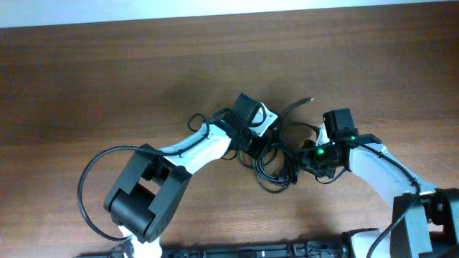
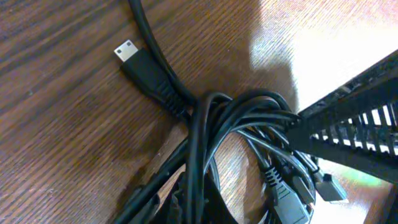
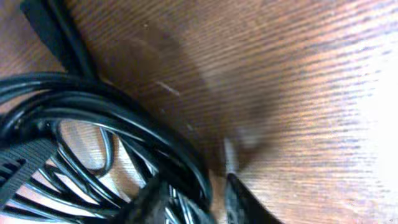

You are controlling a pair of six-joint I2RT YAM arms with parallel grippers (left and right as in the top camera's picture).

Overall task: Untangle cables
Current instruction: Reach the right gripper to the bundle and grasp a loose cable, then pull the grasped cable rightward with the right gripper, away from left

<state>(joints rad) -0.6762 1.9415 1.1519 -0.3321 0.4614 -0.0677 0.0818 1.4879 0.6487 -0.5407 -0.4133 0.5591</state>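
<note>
The cables (image 1: 278, 163) are thin black cords in a tangle of loops at the table's middle, between my two arms. One loose end with a small plug (image 1: 310, 101) sticks out to the back. My left gripper (image 1: 255, 147) is at the tangle's left side. In the left wrist view its dark fingers (image 2: 198, 208) are closed round a strand of the cables (image 2: 205, 130), and a metal-tipped plug (image 2: 127, 51) lies on the wood. My right gripper (image 1: 310, 159) is at the tangle's right side. In the blurred right wrist view its fingers (image 3: 196, 202) are closing round the looped bundle (image 3: 124, 118).
The brown wooden table (image 1: 107, 79) runs to a pale edge at the back. The right gripper's ribbed black body (image 2: 354, 124) shows in the left wrist view. The left arm's own thick wire (image 1: 90, 179) loops at the front left.
</note>
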